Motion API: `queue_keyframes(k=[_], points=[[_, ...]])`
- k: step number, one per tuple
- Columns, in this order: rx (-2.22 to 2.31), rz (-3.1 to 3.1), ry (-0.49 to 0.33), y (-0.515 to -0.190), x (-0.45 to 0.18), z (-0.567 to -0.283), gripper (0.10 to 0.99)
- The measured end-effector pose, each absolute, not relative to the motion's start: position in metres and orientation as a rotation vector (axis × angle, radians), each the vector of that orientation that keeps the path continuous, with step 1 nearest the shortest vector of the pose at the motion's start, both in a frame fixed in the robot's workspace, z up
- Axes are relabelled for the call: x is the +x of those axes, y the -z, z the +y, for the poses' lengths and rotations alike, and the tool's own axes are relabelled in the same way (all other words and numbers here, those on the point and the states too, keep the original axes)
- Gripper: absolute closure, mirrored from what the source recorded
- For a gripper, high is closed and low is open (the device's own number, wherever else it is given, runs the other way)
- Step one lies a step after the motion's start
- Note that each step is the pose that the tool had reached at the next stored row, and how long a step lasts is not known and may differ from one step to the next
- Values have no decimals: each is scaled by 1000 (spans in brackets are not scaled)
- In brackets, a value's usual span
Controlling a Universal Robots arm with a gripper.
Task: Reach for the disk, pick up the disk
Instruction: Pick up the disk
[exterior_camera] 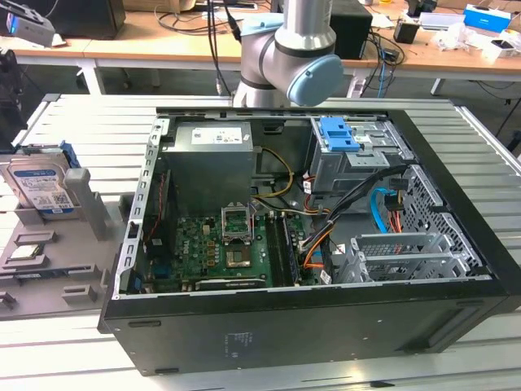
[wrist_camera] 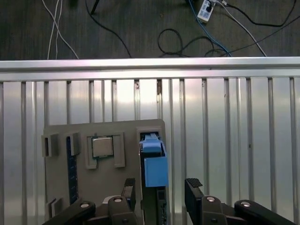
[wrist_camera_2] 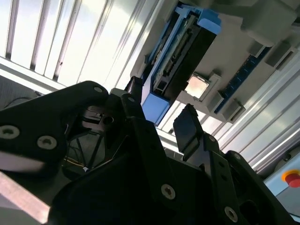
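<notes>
1. While the disk [exterior_camera: 37, 186] stands on edge in its slot of the grey holder [exterior_camera: 89, 269], at the exterior view's left edge about midway up, nothing has raised it. The pick-up is not yet done.
2. In both wrist views the gripper [wrist_camera: 161, 190] is spread wide, its two black fingers [wrist_camera: 193, 186] held apart with open space between them and nothing pinched.
3. In the first wrist view the disk's blue frame [wrist_camera: 154, 168] lies in line with that gap. One finger is close beside it and the other a little off, so the claw looks lined up over the drive's upper edge.
4. In the second wrist view the disk [wrist_camera_2: 180, 56] sits beyond the fingertips [wrist_camera_2: 186, 124]. I judge the reach well along but not complete. Whether any pad touches the frame I cannot tell.
5. The small square chip [wrist_camera: 102, 146] lies flat in its own recess of the same holder, near the disk's slot and apart from the fingers.
6. The open computer case [exterior_camera: 309, 326] takes the middle of the exterior view, just beside the holder, with the arm [exterior_camera: 285, 49] at top centre.
7. What is left, by my reading, is the grasp itself and the lift.
</notes>
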State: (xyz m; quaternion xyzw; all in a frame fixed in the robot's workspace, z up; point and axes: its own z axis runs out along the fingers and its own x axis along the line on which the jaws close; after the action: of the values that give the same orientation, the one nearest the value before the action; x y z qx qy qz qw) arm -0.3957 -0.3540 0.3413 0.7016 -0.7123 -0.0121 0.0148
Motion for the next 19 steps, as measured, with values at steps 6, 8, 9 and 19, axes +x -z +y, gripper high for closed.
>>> queue_keyframes(k=[6, 8, 9, 19], points=[[2189, -2211, 38, -326, -397, -358, 545], [2195, -2206, 37, -321, -397, -358, 545], [2199, -2201, 37, -319, -398, -358, 545], [2232, -2167, 37, -292, -403, -358, 545]])
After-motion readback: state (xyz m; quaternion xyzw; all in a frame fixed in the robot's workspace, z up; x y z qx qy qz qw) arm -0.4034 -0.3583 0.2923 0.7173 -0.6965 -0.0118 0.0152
